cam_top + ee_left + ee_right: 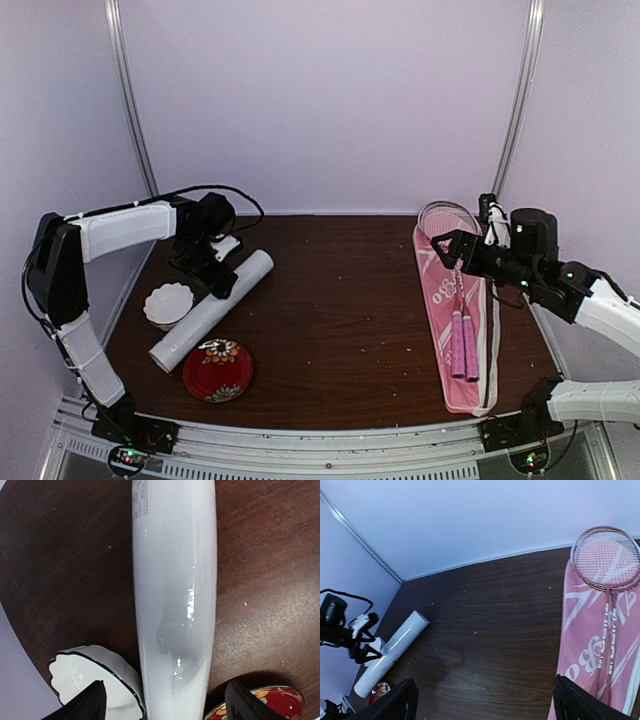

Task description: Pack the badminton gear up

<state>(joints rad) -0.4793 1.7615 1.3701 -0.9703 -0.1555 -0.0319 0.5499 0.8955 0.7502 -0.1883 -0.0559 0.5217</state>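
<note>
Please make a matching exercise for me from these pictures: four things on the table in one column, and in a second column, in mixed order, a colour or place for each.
Things:
1. tube
2. bowl
3. plate
4. racquets

Descriptions:
a. lying on the pink bag
b. red, with flowers
c. long, white, lying slantwise
d. white, with a scalloped rim

Pairs: 1-c; 2-d; 3-b; 4-a
</note>
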